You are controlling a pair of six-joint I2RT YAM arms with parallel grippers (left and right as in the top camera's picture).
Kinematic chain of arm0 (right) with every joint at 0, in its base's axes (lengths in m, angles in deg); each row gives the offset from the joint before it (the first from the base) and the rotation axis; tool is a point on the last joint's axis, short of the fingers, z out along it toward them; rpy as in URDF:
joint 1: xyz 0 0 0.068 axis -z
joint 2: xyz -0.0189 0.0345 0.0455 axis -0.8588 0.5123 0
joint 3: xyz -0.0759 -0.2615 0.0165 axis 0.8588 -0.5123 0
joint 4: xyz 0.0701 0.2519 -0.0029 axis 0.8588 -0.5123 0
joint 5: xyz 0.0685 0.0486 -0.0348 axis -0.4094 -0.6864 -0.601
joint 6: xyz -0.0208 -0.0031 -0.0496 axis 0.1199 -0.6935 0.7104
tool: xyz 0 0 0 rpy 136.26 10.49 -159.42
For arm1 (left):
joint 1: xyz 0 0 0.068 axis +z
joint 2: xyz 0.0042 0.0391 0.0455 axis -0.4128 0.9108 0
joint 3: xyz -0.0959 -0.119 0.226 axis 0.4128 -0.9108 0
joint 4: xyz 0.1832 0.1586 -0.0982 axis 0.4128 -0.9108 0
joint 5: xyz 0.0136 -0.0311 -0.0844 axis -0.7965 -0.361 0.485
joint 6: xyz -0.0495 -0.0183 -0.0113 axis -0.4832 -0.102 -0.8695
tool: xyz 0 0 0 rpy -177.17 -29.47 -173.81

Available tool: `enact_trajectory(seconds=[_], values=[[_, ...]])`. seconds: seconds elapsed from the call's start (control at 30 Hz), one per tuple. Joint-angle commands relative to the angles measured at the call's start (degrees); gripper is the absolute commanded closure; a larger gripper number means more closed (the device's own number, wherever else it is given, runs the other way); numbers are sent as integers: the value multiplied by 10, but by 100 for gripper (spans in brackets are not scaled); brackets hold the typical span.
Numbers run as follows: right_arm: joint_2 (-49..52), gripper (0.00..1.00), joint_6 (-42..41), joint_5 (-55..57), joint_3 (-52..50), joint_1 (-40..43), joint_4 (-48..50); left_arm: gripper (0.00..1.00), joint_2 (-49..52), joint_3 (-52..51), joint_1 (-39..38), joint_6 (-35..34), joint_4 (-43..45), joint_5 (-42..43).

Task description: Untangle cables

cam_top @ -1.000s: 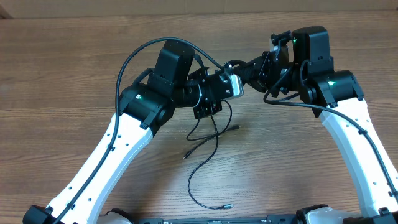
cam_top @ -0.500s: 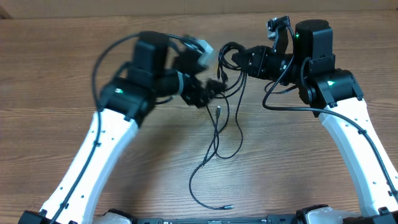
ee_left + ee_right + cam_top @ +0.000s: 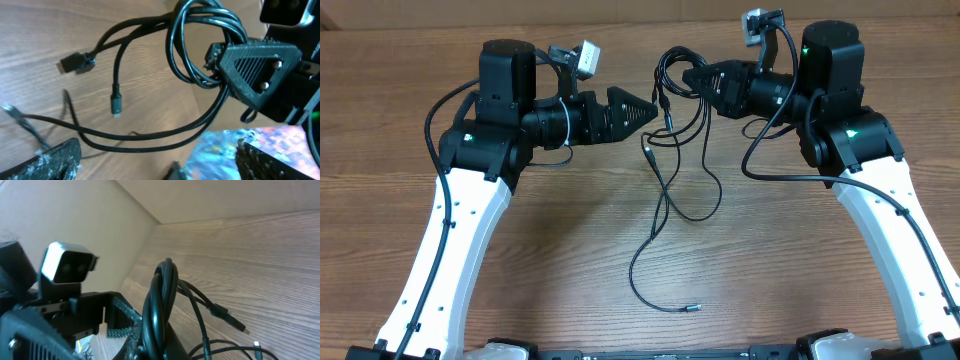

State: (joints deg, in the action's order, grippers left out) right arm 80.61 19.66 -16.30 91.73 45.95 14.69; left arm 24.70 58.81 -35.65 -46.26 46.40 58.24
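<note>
The cables (image 3: 672, 170) are thin black cords. Their looped upper part is pinched in my right gripper (image 3: 692, 76), which is shut on them above the table's far middle. Loose strands trail down across the wood to a small plug (image 3: 692, 308) near the front. In the left wrist view the cables' coil (image 3: 197, 45) hangs from the right gripper's finger (image 3: 255, 67), with two plugs (image 3: 72, 62) dangling free. My left gripper (image 3: 648, 106) is open just left of the bundle, with nothing between its fingers (image 3: 50, 160). In the right wrist view the coil (image 3: 161, 300) rises from my right gripper (image 3: 165, 347).
The wooden table (image 3: 800, 280) runs all round the arms. The left arm's wrist camera (image 3: 67, 265) faces the right gripper at close range. A thicker black wire (image 3: 775, 165) loops off the right arm.
My left gripper has opened, let go of the cables and swung back to the left. The right gripper keeps its hold, and the loose strands have been lifted higher.
</note>
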Motion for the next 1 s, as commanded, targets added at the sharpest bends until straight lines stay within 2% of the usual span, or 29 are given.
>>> enact_trajectory(seconds=[0.0,0.2,0.3,0.57,0.73,0.77,0.87,0.9,0.93,0.97], values=[[1,96,-2,-55,5,-2,13,3,-15,9,-4,-82,15,16],[1,96,-2,-106,5,-3,28,9,-15,9,-22,-164,46,-4],[1,96,-1,-106,5,-3,29,32,-15,9,-33,-216,46,-31],[1,96,15,-106,5,-23,29,32,-15,9,-42,-284,58,-65],[1,96,20,-105,5,-34,30,33,-15,9,-49,-320,103,-79],[1,96,20,-106,5,-34,29,36,-14,9,-51,-320,109,-81],[1,96,20,-106,5,-34,29,70,-14,9,-53,-320,109,-96],[1,96,20,-106,5,-34,29,74,-15,9,-53,-320,109,-95],[1,96,20,-106,5,-34,29,86,-14,9,-53,-320,109,-95],[1,96,20,-106,5,-34,29,89,-14,9,-53,-320,109,-95]])
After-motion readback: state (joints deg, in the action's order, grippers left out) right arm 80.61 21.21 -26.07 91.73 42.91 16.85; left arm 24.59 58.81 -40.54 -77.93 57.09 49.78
